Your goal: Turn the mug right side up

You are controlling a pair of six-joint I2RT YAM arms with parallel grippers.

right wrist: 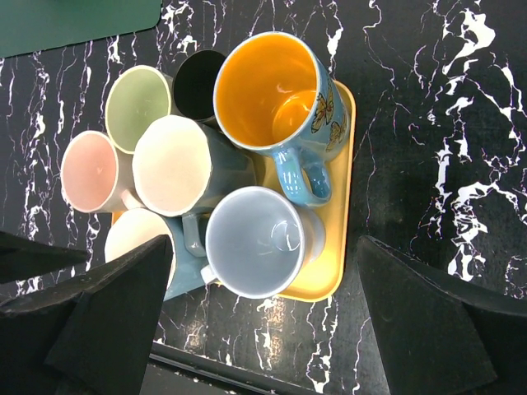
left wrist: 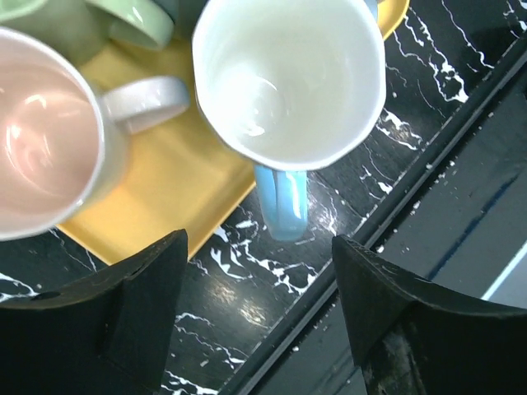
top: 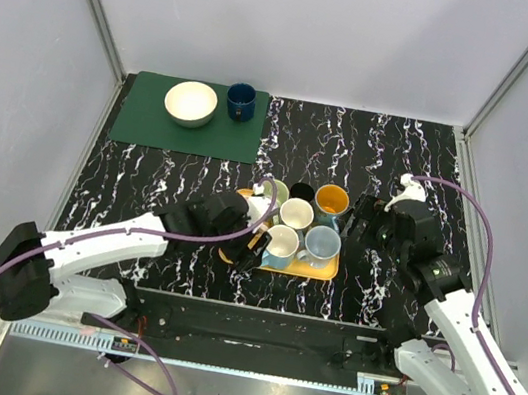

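Note:
Several mugs stand open side up on a yellow tray [top: 325, 270]. In the left wrist view a mug with a white inside and a light blue handle [left wrist: 288, 82] stands at the tray's edge [left wrist: 189, 181], beside a pink mug [left wrist: 41, 140]. My left gripper [top: 255, 242] is open and empty just in front of that blue handle, over the marble table. My right gripper [top: 366, 223] is open and empty above the tray's right side; its view shows a grey-blue mug [right wrist: 255, 243], an orange-lined butterfly mug [right wrist: 276, 90], and cream, green, black and pink mugs.
A green mat [top: 145, 122] at the back left holds a cream bowl [top: 190, 103] and a dark blue mug [top: 241, 100]; I cannot tell which way up that mug is. The table's near edge rail [left wrist: 395, 189] runs close behind my left gripper.

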